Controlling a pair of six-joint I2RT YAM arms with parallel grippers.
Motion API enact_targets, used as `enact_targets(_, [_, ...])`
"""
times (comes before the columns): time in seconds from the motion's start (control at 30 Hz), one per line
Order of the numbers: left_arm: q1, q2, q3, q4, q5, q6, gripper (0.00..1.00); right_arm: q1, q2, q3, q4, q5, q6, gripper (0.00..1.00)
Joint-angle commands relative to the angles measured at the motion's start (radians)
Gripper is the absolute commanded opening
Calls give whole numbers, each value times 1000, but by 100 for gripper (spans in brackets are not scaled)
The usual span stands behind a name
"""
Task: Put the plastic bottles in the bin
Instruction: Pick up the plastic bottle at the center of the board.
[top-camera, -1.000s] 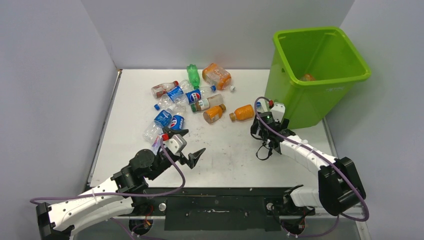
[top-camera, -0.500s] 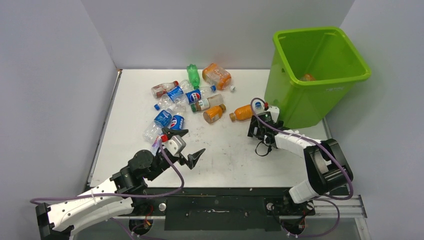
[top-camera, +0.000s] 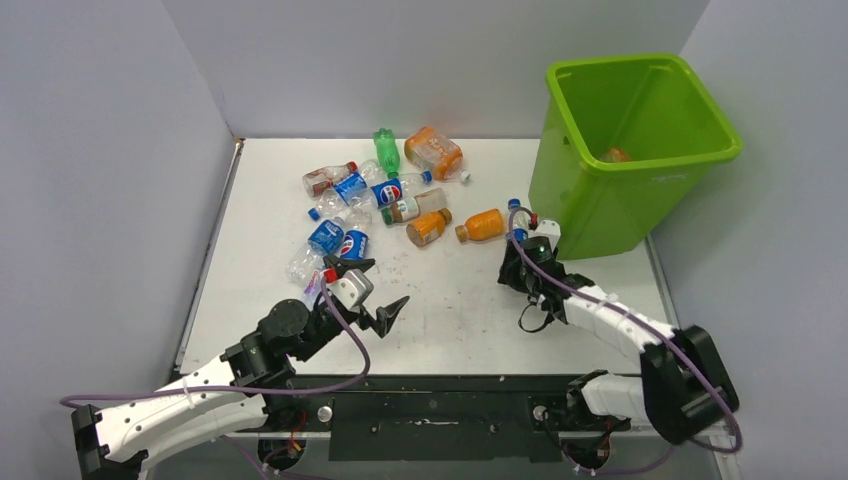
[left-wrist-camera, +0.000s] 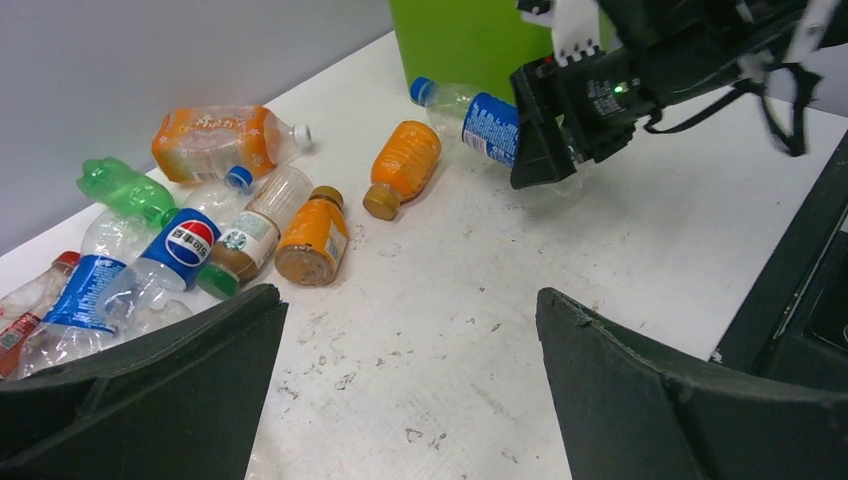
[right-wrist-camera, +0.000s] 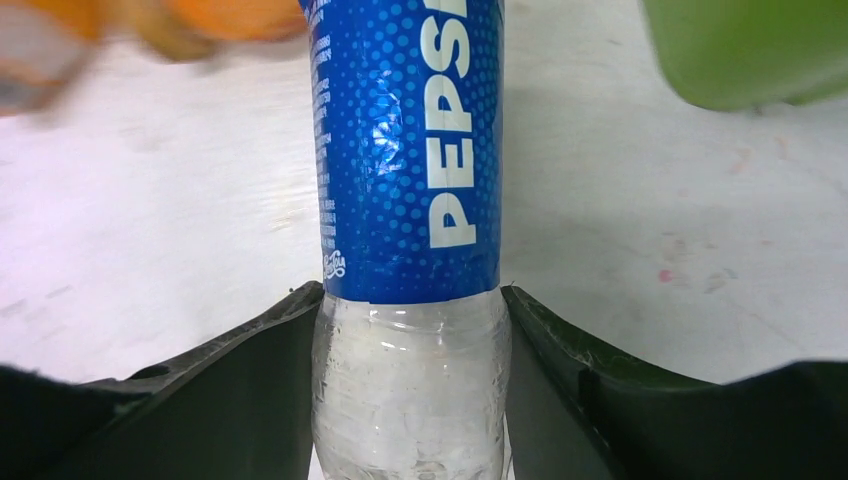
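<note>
Scuffed white table (top-camera: 455, 315), grey walls all round. Nearest me, my left gripper (left-wrist-camera: 410, 400) hangs wide open, well away from the bin (top-camera: 600, 205). My right gripper (right-wrist-camera: 410, 292) is clamped on a Pepsi bottle (right-wrist-camera: 410, 150) lying just beside the bin's foot. So it's the grab step, I reckon. Next comes a carry left to the middle of the table. The other bottles (top-camera: 385, 190) lie scattered further left of the bin.
</note>
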Motion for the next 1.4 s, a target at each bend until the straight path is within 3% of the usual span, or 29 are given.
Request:
enact_targets(0.0, [-5,-22,60,23,-74,-45,96,163,-285,-18,6,3,19,37])
enact_targets(0.1, [-1,-53,91,57,-144,-173,96,285,-497,-52,14,-37,-12,35])
enact_targets(0.2, [5,-75,142,54,-145,-324,96,361,-681,-97,81,-193,-28,35])
enact_targets(0.4, [9,-30,97,254,117,-530,96,402,-888,-225,394,-468,77,35])
enact_targets(0.6, [10,92,90,502,310,-606,96,440,-848,-302,659,-510,173,34])
enact_targets(0.9, [11,245,170,490,350,-596,96,564,-713,-324,940,-489,215,34])
enact_targets(1.23, [11,331,192,561,411,-628,99,726,-590,-317,1020,-374,133,33])
enact_targets(1.37, [11,347,203,561,442,-621,67,785,-567,-299,979,-317,79,36])
